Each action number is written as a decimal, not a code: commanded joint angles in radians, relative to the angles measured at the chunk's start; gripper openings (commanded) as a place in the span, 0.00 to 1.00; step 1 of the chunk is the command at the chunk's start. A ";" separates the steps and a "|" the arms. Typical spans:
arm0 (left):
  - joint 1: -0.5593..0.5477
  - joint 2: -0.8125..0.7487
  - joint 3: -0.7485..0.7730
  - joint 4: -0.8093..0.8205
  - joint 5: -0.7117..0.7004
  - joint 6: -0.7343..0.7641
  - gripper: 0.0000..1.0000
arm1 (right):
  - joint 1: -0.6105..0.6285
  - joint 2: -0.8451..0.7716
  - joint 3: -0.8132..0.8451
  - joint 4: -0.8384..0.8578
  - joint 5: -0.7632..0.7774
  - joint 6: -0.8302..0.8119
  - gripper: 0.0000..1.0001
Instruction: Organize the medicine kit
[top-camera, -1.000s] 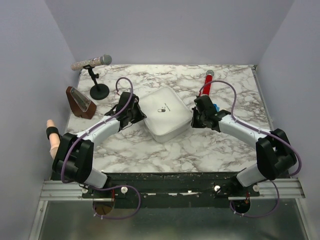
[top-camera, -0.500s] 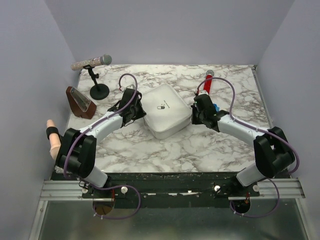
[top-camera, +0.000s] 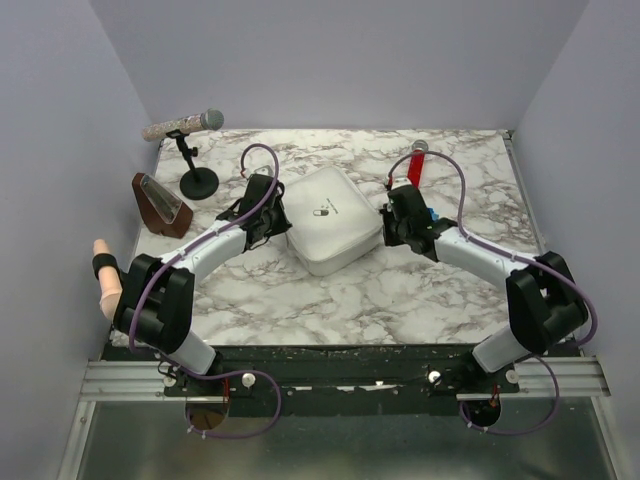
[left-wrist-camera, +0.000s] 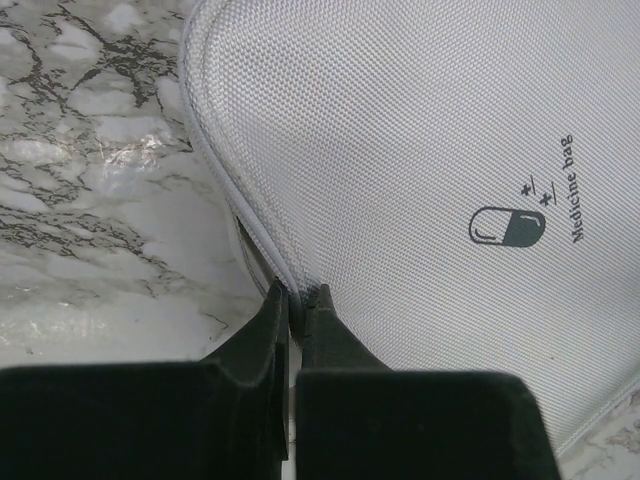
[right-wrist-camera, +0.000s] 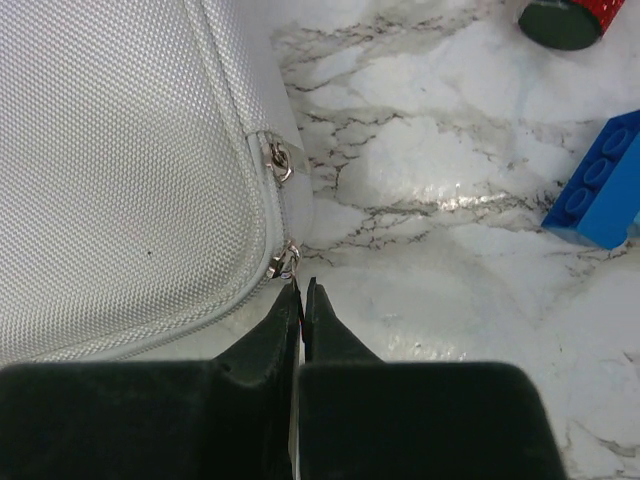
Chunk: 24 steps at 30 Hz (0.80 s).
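Between closed left hand (left-wrist-camera: 297, 292) and closed right hand (right-wrist-camera: 302, 285) sits the medicine kit (top-camera: 328, 225): pale woven fabric, capsule-marked.

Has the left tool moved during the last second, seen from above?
Yes. The left tool moved upward in the top view, away from its own base and nearer to the microphone stand.

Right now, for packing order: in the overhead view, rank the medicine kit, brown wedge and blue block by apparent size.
medicine kit
brown wedge
blue block, partly hidden by the right arm
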 joint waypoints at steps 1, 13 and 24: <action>0.036 0.019 -0.043 -0.143 -0.181 0.158 0.00 | -0.064 0.061 0.119 -0.003 0.186 -0.067 0.06; 0.036 0.029 -0.046 -0.137 -0.159 0.188 0.00 | -0.094 0.106 0.231 -0.001 0.204 -0.099 0.11; 0.035 0.034 -0.037 -0.154 -0.155 0.176 0.00 | -0.116 0.135 0.275 -0.069 0.126 -0.083 0.36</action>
